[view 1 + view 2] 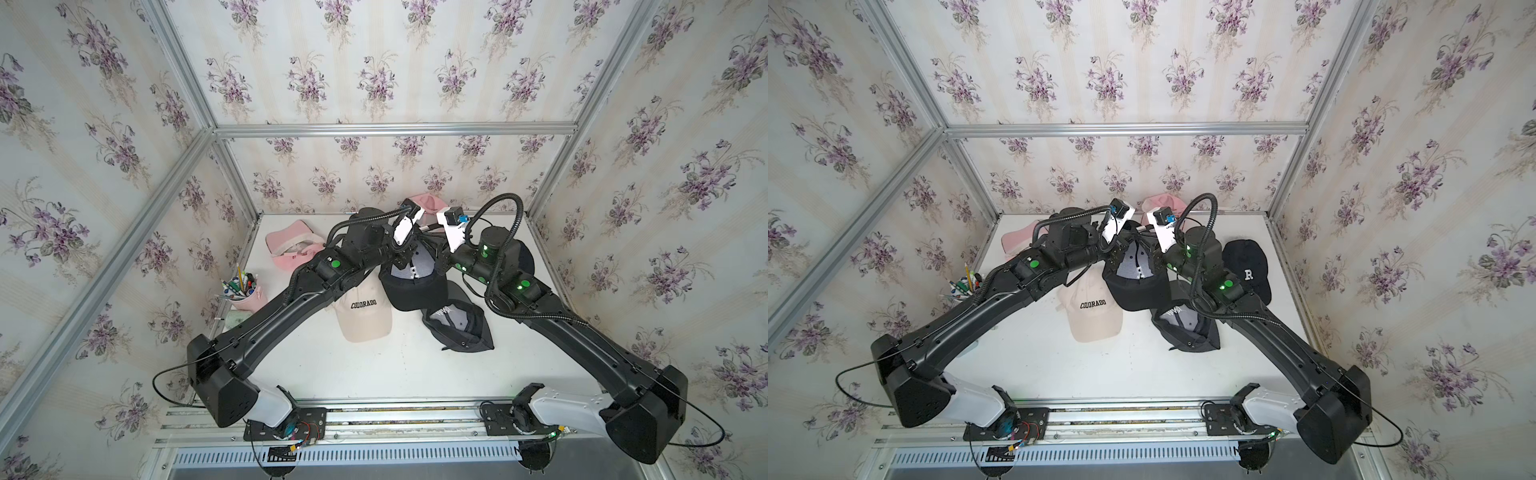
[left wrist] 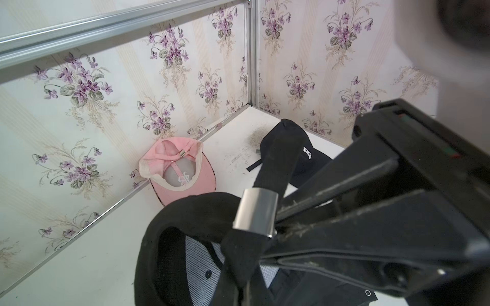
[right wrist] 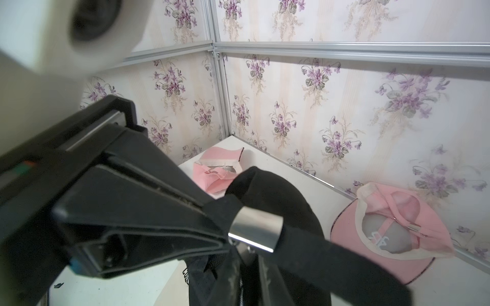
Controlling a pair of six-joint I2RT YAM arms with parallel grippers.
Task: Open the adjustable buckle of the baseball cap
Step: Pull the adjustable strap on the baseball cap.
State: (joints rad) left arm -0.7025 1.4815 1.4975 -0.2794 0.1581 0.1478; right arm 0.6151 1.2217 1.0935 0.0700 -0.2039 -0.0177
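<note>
Both jaws clamped, nearly tip-to-tip.

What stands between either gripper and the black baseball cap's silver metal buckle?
Nothing visible. The left gripper and right gripper each pinch the black fabric strap right at the silver metal buckle, with no gap for anything to block.
</note>
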